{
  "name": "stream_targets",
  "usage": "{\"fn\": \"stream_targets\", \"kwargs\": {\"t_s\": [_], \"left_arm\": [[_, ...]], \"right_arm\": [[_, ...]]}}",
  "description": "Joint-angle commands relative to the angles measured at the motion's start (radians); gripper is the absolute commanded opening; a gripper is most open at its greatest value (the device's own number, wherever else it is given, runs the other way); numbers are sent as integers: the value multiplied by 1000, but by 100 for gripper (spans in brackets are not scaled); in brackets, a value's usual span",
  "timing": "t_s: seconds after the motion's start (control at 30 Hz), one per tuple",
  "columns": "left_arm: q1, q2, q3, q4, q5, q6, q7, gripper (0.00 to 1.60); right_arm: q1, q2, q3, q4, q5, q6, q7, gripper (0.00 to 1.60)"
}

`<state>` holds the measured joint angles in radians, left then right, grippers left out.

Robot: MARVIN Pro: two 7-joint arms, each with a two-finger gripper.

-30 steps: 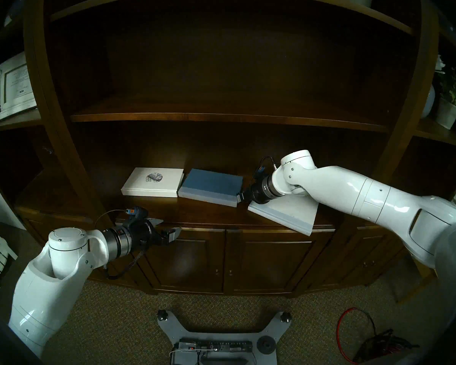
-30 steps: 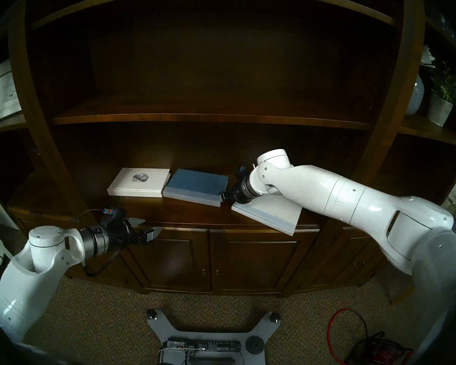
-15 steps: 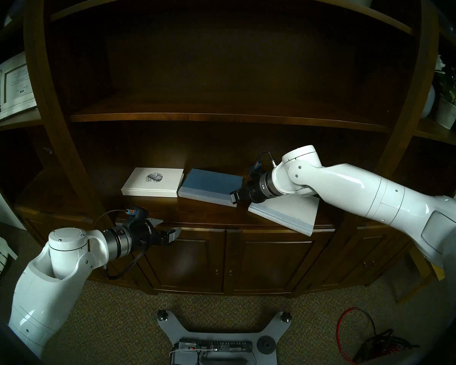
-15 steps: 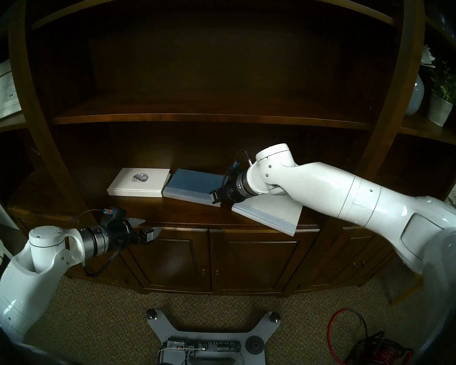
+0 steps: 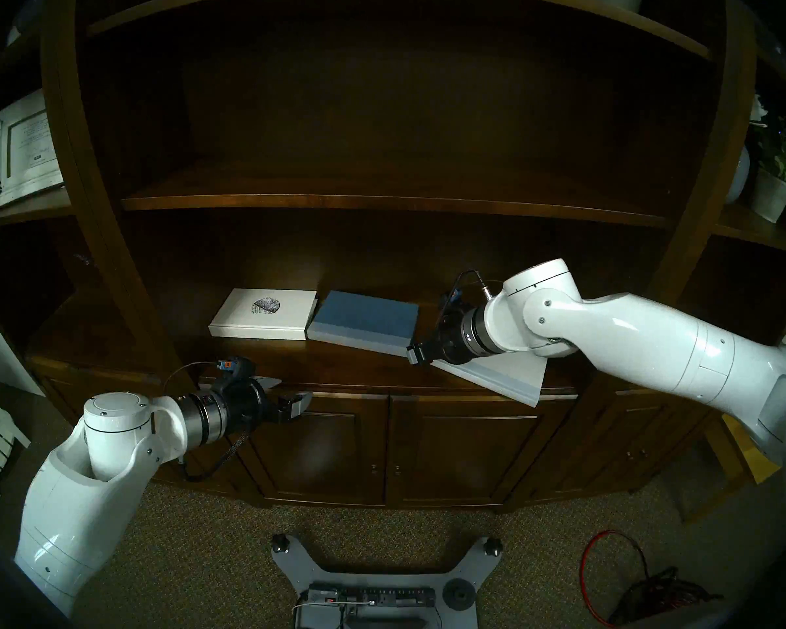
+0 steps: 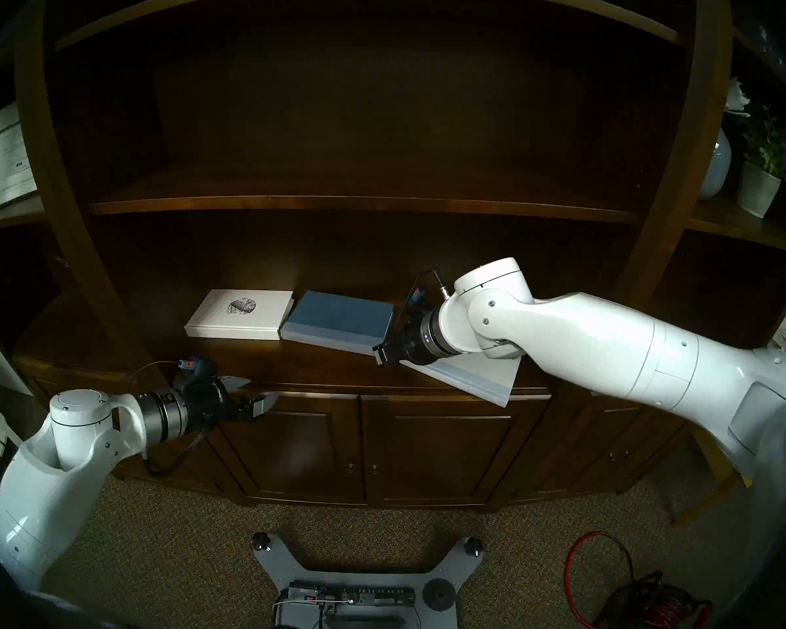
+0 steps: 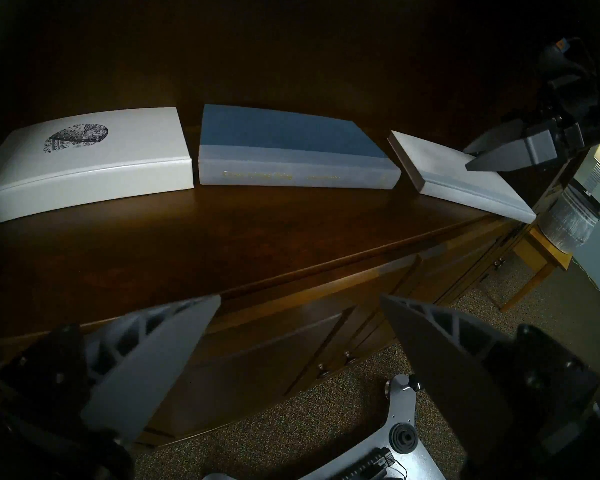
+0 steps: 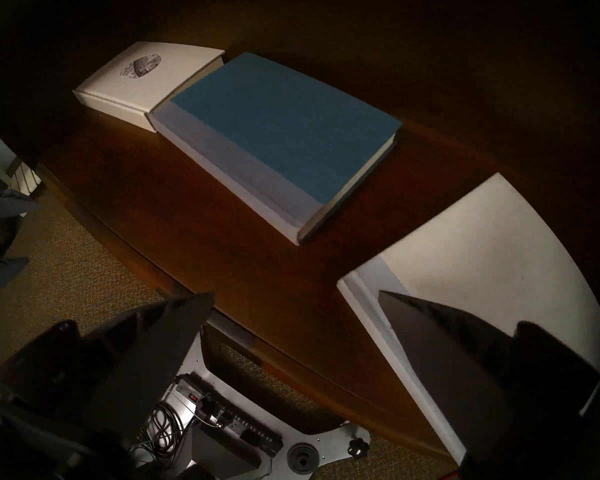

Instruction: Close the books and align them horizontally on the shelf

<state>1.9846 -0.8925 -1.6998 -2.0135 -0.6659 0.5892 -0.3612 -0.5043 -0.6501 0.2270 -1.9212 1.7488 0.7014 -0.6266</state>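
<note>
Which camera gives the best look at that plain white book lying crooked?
The left wrist view: the plain white book shows all but a part behind the right gripper's fingers, askew, one corner past the shelf edge. The right wrist view shows it close but partly behind a finger; in both head views the right arm hides much of it.

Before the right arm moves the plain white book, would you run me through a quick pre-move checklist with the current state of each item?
1. All three books closed: ok; the emblem book, blue book and plain white book lie flat and shut.
2. Row aligned: not ok; the plain white book sits skewed, one corner over the front edge of the shelf.
3. Right gripper open: ok; fingers spread over the plain white book's near corner.
4. Right gripper touching that book: cannot tell.
5. Gap to the blue book: ok; bare wood shows between them.
6. Left gripper clear: ok; open, empty, in front of the shelf edge.
</note>
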Motion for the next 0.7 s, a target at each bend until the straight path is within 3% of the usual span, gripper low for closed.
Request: {"fn": "stream_targets", "kwargs": {"t_s": [0.0, 0.07, 0.37, 0.5, 0.67], "left_arm": [[-18, 2, -10, -18, -1, -8, 0, 160], [-18, 2, -9, -17, -1, -8, 0, 160], [-18, 2, -9, -18, -1, -8, 0, 160], [-19, 2, -10, -18, -1, -8, 0, 160], [-19, 2, -10, -18, -1, -8, 0, 160]], "right_arm": [[1, 106, 24, -109, 31, -6, -74, 160], [-8, 149, 22, -164, 50, -11, -108, 160], [-34, 235, 20, -287, 102, -36, -217, 160], [-63, 294, 10, -363, 132, -67, -309, 160], [-87, 339, 2, -393, 151, -99, -376, 160]]}}
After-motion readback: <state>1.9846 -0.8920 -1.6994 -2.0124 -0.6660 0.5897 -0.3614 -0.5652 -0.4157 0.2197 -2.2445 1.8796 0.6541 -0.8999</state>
